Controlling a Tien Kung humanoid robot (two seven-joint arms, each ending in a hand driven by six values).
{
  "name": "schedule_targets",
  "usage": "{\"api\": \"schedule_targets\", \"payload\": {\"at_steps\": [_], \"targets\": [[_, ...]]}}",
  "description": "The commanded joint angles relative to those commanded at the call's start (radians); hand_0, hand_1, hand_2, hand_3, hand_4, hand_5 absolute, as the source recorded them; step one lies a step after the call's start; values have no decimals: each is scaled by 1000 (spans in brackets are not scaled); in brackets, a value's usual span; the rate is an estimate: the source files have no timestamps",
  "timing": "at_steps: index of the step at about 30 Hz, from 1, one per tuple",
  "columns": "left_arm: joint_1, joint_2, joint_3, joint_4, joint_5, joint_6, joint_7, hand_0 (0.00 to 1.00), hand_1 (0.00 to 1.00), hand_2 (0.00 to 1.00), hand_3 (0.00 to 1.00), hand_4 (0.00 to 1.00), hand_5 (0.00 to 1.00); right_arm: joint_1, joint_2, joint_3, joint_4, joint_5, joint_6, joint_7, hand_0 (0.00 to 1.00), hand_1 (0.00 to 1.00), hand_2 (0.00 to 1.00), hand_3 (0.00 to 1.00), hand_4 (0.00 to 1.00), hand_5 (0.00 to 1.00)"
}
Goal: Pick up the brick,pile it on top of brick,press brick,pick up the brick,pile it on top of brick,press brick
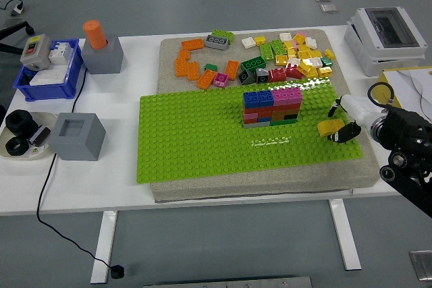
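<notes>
right hand [339,126] open around yellow brick [330,127] | right of brick wall [272,107] | tip: keep it level, line studs up before pressing

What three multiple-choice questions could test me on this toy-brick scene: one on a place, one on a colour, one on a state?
1. Where does the stacked wall of plastic bricks stand?
A. blue bin
B. green studded baseplate
C. floor

2. What colour is the brick at the robot's right hand?
A. yellow
B. blue
C. orange

3. Is that small yellow brick already on the wall?
A. yes
B. no

Answers: 1 B, the wall rises from the baseplate. 2 A, yellow shows between the fingers. 3 B, it lies to the wall's right.
</notes>
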Motion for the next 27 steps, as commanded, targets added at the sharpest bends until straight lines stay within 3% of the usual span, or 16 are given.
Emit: {"api": "schedule_targets", "payload": {"at_steps": [1, 2, 8, 9, 27], "targets": [[0, 0, 0, 0, 0, 0, 0, 629, 587, 552, 578, 614, 277, 1, 0, -1, -3, 1, -1, 2, 897, 836, 857, 640, 849, 152], [0, 0, 0, 0, 0, 0, 0, 629, 587, 552, 578, 614, 277, 1, 1, -1, -4, 2, -2, 2, 894, 829, 850, 640, 730, 114], [1, 0, 0, 0, 1, 0, 1, 629, 587, 552, 578, 614, 277, 1, 1, -1, -15, 7, -14, 14, 894, 829, 850, 640, 730, 114], [1, 0, 0, 0, 0, 0, 0, 629, 587, 552, 580, 614, 275, 1, 1, -1, -16, 8, -16, 16, 892, 825, 841, 643, 621, 110], [-3, 2, 3, 0, 1, 0, -1, 629, 587, 552, 580, 614, 274, 2, 5, -8, -28, 16, -20, 19, 887, 821, 839, 635, 604, 116]]}}
